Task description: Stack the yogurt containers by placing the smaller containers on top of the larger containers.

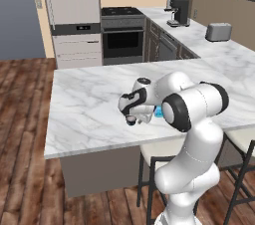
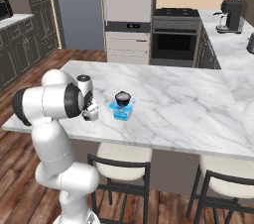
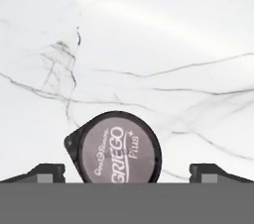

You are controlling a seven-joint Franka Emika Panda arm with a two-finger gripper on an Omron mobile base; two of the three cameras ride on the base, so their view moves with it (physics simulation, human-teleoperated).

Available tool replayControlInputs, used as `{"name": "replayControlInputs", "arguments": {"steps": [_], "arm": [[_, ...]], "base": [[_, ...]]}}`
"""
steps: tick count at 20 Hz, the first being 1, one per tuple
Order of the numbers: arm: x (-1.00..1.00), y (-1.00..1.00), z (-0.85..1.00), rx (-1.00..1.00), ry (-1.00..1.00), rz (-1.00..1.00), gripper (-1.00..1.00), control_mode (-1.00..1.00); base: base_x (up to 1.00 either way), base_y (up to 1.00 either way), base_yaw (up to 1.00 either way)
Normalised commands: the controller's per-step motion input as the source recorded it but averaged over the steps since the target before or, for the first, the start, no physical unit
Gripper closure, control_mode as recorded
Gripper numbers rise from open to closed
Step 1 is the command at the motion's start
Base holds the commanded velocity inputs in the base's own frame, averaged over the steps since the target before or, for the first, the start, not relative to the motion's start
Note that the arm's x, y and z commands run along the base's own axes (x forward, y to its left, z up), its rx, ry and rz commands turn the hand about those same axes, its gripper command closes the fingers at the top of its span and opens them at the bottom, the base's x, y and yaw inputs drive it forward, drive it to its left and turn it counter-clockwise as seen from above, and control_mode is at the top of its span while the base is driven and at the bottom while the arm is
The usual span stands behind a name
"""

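Small black round yogurt cup with a grey printed foil lid (image 3: 115, 149) is seen from above on the white marbled desk (image 3: 149, 29), between the tips of the tool (image 3: 127, 172), which is spread wide and grasping nothing. A second dark cup (image 2: 122, 98) is already seated on the light-blue translucent squarish tub (image 2: 122, 112). The cup is judged light, rigid-walled, smooth and somewhat slippery; hold is best taken across the round sides below the lid rim, not on the thin foil

"GRIEGO Plus" on the dark cup's grey lid (image 3: 116, 154) (smaller script unreadable)
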Motion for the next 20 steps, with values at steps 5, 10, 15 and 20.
{"name": "replayControlInputs", "arguments": {"steps": [5,10,15,20], "arm": [[0.00,0.00,-0.18,-0.01,0.01,0.00,-1.00,-1.00],[0.00,0.00,-0.18,-0.01,0.02,0.00,-1.00,-1.00],[0.02,0.00,-0.18,-0.01,0.00,0.00,-1.00,-1.00],[0.01,0.00,-0.18,-0.02,0.00,0.00,-1.00,-1.00]], "base": [[0.00,0.00,0.00],[0.00,0.00,0.00],[0.00,0.00,0.00],[0.00,0.00,0.00]]}}
